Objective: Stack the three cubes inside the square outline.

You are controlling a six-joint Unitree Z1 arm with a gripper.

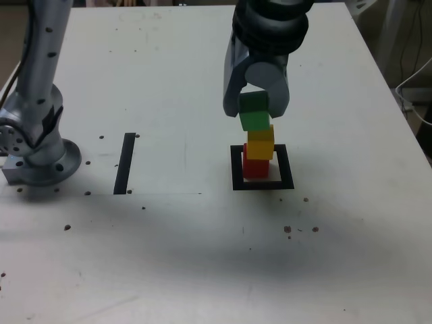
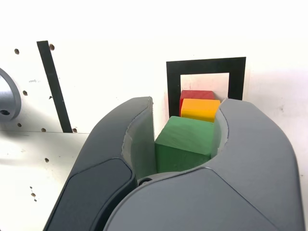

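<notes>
Holding the green cube between my jaws, I have my pincer clamped on its two opposite flat sides. It looks like a small solid block, rigid and light, with smooth painted faces that could slip if I squeezed off-centre, so the flat sides near the middle are the right place to grip. It sits deep in my pincer, with its lower part showing below the jaw tips in the exterior view. Below it, the yellow cube rests on the red cube, both inside the square outline on the table. The green cube hangs just above the yellow one; I cannot tell whether they touch. It seems shifted slightly toward the exterior view's left of the stack.
</notes>
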